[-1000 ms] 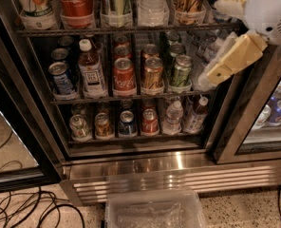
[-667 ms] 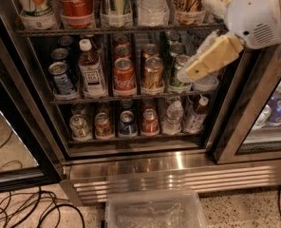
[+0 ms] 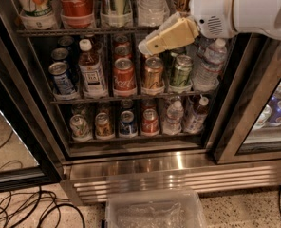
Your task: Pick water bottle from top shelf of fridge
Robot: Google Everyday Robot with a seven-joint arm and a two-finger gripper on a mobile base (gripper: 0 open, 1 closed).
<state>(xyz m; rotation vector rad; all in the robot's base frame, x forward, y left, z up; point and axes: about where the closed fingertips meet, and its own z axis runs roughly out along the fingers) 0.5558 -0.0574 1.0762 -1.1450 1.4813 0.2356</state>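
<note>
Camera view: nearest, at 6 o'clock, clear plastic bin; behind, fridge, base shiny louvered steel. At 1 o'clock, cream wedge-shaped tool on rounded white arm, fully open. Farthest, at 12 o'clock, clear ribbed water bottle upright on wire top shelf.

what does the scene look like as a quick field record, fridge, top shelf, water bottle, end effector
fridge: racks stocked with cans and bottles
top shelf: tall drinks in a row, tops out of frame
water bottle: upright on top shelf, right of centre
end effector: in front of the racks, just under the top shelf edge, below the water bottle
floor: clear plastic bin, cables
</note>
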